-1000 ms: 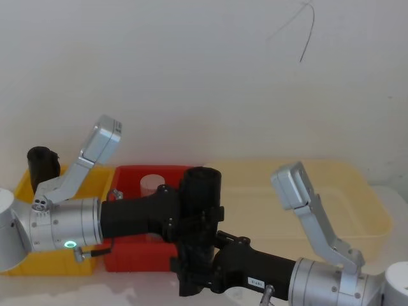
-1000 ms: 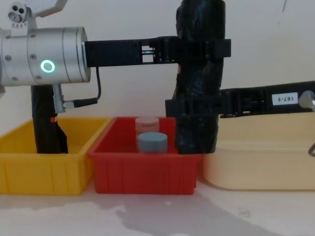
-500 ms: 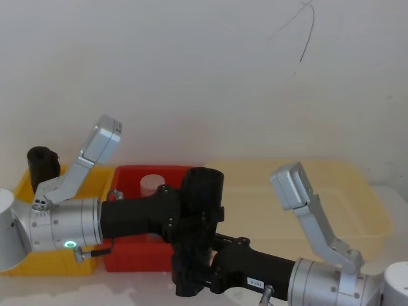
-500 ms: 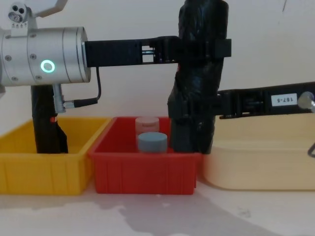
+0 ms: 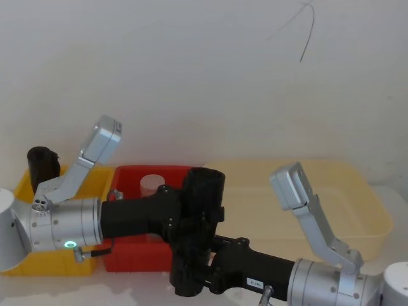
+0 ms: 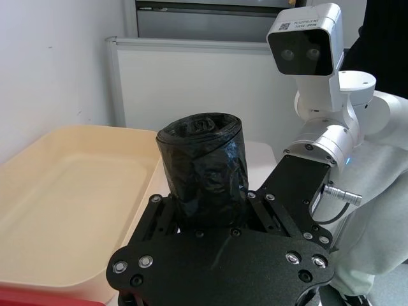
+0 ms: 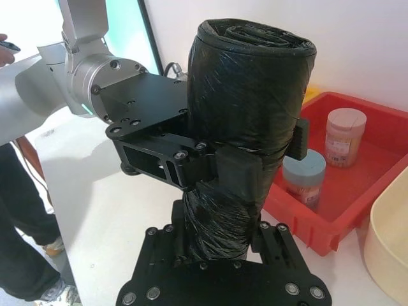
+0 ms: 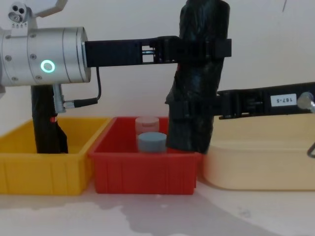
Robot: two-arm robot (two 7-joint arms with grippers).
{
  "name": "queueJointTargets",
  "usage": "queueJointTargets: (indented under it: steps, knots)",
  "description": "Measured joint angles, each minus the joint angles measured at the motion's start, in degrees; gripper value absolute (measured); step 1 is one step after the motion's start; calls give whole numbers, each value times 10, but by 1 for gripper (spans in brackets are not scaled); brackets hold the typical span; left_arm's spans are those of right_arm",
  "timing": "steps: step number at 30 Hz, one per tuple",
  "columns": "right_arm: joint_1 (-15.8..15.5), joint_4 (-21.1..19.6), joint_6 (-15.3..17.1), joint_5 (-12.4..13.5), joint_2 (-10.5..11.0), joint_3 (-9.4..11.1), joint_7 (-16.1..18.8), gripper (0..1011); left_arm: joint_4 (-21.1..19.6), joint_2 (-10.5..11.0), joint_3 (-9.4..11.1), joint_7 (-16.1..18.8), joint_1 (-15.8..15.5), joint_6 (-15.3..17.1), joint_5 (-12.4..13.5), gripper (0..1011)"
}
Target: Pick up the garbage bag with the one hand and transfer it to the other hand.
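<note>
The garbage bag [image 8: 194,78], a thick black crinkly roll, hangs in the air in front of the red bin, leaning with its lower end toward my left. My left gripper [image 8: 203,49], reaching in from the silver wrist with the green ring light, is shut around the bag's upper part. My right gripper [image 8: 193,105], on the arm with the white numbered label, is shut around its lower part. In the head view the bag [image 5: 204,185] sits between the left gripper [image 5: 201,218] and the right gripper [image 5: 191,275]. The wrist views show the bag [image 6: 204,166] [image 7: 248,95] clamped by both.
A yellow bin [image 8: 44,169] at the left holds another black roll [image 8: 47,128] with a red sticker. The red bin [image 8: 147,172] holds a pink-lidded jar [image 8: 147,122] and a grey-blue-lidded jar [image 8: 152,141]. A cream tub [image 8: 256,164] stands at the right.
The bag's lower end has swung toward my left, so the roll now leans. The left gripper and the bag's top have stayed in place.
</note>
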Motion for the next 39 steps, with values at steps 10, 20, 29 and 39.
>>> queueJointTargets:
  steps: [10, 20, 29, 39]
  knots:
    - [0, 0, -1, 1, -1, 0, -1, 522, 0, 0, 0, 1, 0, 0, 0, 447]
    - [-5, 1, -14, 1, -7, 5, -21, 521, -1, 1, 1, 2, 0, 0, 0, 730]
    - [-5, 7, -23, 1, -9, 13, -38, 521, -11, 11, -1, 16, 2, 0, 2, 978]
    - [1, 15, -29, -1, -3, 16, -44, 521, -34, 30, -19, 55, 15, -2, 4, 1001]
